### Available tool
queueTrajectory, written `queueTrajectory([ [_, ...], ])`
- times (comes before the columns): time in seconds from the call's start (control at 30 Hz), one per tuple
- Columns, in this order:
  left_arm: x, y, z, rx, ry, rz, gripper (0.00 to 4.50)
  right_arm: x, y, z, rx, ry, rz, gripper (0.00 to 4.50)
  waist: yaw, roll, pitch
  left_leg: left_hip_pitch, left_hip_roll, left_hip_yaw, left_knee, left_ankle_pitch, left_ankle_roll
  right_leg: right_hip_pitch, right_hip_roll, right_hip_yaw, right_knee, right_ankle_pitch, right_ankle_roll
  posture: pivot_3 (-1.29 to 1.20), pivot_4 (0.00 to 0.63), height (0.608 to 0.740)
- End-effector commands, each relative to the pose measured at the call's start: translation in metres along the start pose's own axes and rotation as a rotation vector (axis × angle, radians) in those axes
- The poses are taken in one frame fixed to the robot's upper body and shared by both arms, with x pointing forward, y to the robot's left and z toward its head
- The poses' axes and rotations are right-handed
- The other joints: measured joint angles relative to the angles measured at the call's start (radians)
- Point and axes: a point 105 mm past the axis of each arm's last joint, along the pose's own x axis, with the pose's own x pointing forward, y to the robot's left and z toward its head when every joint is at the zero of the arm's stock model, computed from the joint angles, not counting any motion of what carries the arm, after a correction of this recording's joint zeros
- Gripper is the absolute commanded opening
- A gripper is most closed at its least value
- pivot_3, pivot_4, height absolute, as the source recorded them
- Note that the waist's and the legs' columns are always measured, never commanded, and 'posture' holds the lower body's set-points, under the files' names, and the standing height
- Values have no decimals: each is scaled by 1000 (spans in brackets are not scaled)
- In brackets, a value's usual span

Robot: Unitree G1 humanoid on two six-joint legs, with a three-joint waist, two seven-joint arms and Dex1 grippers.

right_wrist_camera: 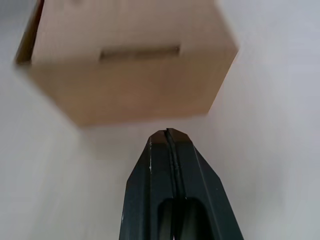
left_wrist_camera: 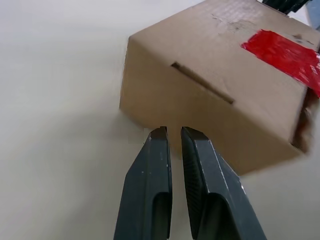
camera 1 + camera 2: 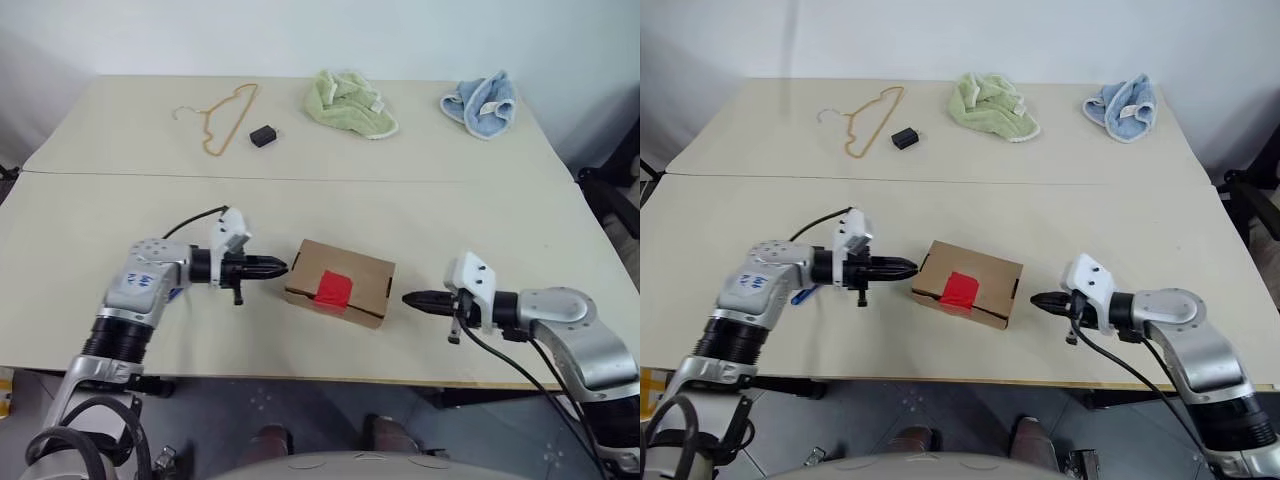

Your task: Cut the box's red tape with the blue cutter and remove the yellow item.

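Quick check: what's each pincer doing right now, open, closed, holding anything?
Left pincer: nearly closed, a narrow gap, holding nothing.
Right pincer: closed, holding nothing.

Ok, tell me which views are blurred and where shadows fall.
Right wrist view: the box is soft and blurred, with a shadow beneath it on the table. Left wrist view: the box and red tape are sharper. Head views: even light, faint shadows.
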Motion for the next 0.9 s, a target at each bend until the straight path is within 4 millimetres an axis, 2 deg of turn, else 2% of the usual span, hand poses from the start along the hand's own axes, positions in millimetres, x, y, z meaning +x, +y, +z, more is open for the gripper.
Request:
queueTrajectory([
  [0.03,12,-12,7,28,-15,-71,442,4,-22,11,-25,-31,-70,0,0,0,0,0,0,0,0,0,0,0,0,0,0,0,0,0,150,740],
  [0.2,32,-37,6,-25,-12,-163,442,11,-60,12,-50,-27,-160,0,-2,0,0,0,0,0,0,0,0,0,0,0,-1,0,0,0,150,740],
  [0.3,36,-51,10,-33,-21,-188,442,9,-86,18,-78,-50,-243,0,-3,0,0,-1,0,0,-1,0,0,0,0,0,-1,0,0,0,150,740],
  [0.4,18,-55,18,-56,-43,-194,442,-4,-110,23,-171,-32,-329,0,-4,0,0,-1,0,0,-1,0,0,-1,0,0,-1,0,0,0,150,740],
  [0.5,-16,-44,37,-88,-101,-150,442,-25,-120,28,-193,-29,-354,0,-5,1,1,-1,0,0,-1,0,0,-1,0,0,-1,0,0,0,150,740],
  [0.6,-36,-23,49,-77,-152,-54,442,-36,-109,22,-161,13,-286,0,-1,1,1,-1,0,0,-1,0,0,-1,0,0,-1,0,0,0,150,740],
  [0.67,-38,-3,54,-46,-173,39,442,-40,-90,11,-100,77,-196,0,8,1,1,-1,0,0,-1,0,0,0,0,0,-2,0,0,0,150,740],
  [0.73,-30,15,56,-12,-180,117,442,-43,-63,1,-18,149,-79,0,12,1,1,-1,0,0,-1,0,0,1,0,-1,-3,0,0,0,150,740],
  [0.8,-19,24,52,11,-155,149,442,-44,-43,-4,26,196,-2,0,17,2,1,-1,0,0,0,0,0,1,0,-1,-2,0,1,0,150,740],
  [0.9,11,18,38,48,-76,90,442,-35,-15,-4,107,231,89,0,10,2,1,-1,0,1,0,0,0,1,0,0,-2,1,1,0,150,740],
])
